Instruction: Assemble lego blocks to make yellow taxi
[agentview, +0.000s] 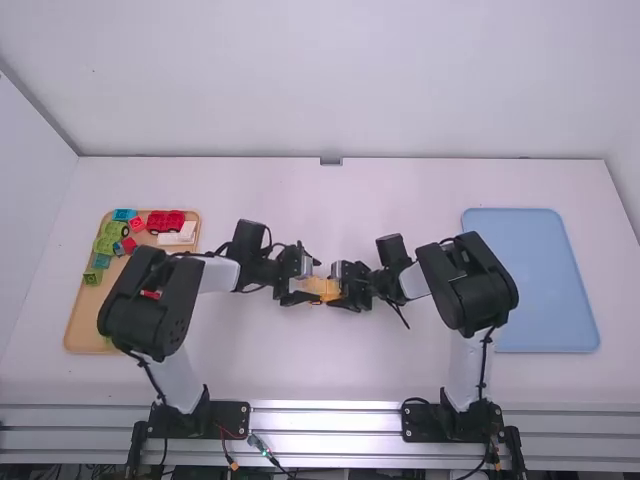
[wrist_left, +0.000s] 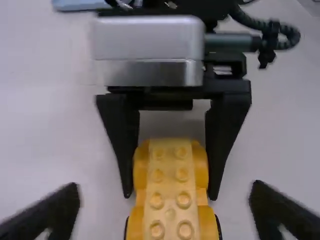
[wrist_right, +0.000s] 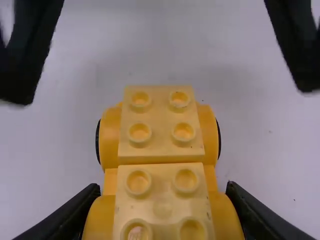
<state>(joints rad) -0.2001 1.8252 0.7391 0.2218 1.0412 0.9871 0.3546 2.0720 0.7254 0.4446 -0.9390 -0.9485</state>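
While left claw (agentview: 314, 281) gapes, right claw (agentview: 338, 286) grips taxi (wrist_right: 161, 187)

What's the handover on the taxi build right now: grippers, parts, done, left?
Left gripper: open, fingers spread wide either side of the yellow car.
Right gripper: shut on the yellow car, mid-table between the arms.
Parts: wooden tray at far left has the red wheeled base, white brick, green and blue pieces.
Done: yellow studded sections joined on black wheels.
Left: visible top studs are bare; any roof or sign likely still to add. Whether the yellow sections are fully pressed, I can't tell.
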